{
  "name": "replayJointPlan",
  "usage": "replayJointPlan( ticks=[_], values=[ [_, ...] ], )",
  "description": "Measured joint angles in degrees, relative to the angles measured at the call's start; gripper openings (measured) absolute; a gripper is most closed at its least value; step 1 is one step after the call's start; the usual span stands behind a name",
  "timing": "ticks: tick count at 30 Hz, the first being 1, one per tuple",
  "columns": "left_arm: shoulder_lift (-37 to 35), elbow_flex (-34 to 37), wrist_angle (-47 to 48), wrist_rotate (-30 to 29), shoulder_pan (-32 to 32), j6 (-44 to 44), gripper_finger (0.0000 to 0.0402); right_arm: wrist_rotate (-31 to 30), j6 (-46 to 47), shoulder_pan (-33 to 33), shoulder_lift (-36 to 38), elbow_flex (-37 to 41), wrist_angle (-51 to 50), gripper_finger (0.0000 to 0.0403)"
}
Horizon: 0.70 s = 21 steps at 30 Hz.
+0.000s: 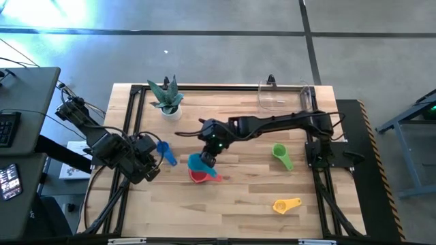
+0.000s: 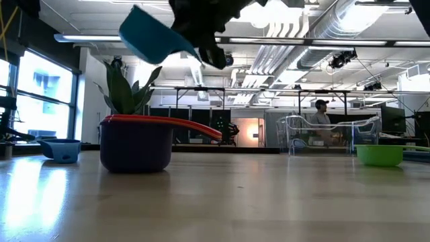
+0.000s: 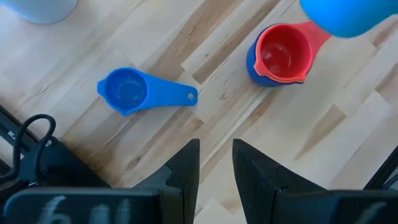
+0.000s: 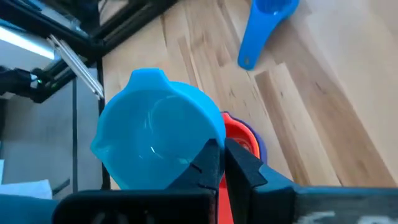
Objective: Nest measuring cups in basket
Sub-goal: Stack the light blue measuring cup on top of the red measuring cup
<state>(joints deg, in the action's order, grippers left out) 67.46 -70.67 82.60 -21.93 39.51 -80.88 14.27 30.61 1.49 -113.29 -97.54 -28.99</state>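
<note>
My right gripper (image 1: 208,160) is shut on the teal measuring cup (image 4: 155,137) and hovers just above the red cup (image 3: 280,55), which sits nested inside the purple cup (image 2: 134,146) mid-table. The small blue cup (image 1: 165,154) lies on its base near my left gripper (image 3: 215,167), which waits by the table's left edge with its fingers a little apart. Toward the right lie the green cup (image 1: 281,155) and the yellow cup (image 1: 286,204). The clear basket (image 1: 286,95) stands at the far edge. No orange cup shows. My right gripper pinches the teal cup at the rim where its handle starts (image 4: 208,155), between the two fingers (image 4: 245,165); the handle itself sticks out past them. The fingers slant down from the table's right. The cup is lifted clear (image 2: 154,33), tilted, its bowl jutting out past the fingertips.
A white pot with a green plant (image 1: 167,101) stands at the far left of the table. A black frame (image 1: 136,88) runs along the table's edges. Bare wood lies between the stacked cups and the green cup. A person (image 2: 322,117) sits far back in the room.
</note>
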Motion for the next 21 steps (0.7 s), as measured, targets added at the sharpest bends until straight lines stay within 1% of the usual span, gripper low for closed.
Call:
replayJointPlan(
  ticks=[8,13,21],
  values=[
    [0.0,0.0,0.3,0.0,-0.2,0.0,0.0085,1.3,-0.1,1.4,-2.8,0.0,0.3,0.0],
    [0.0,0.0,0.3,0.0,-0.2,0.0,0.0085,2.8,-1.1,1.2,-4.6,0.0,0.1,0.0],
    [0.0,0.0,0.3,-0.1,-0.2,0.0,0.0085,3.3,-2.6,1.3,-6.5,0.1,-0.3,0.0]
  ],
)
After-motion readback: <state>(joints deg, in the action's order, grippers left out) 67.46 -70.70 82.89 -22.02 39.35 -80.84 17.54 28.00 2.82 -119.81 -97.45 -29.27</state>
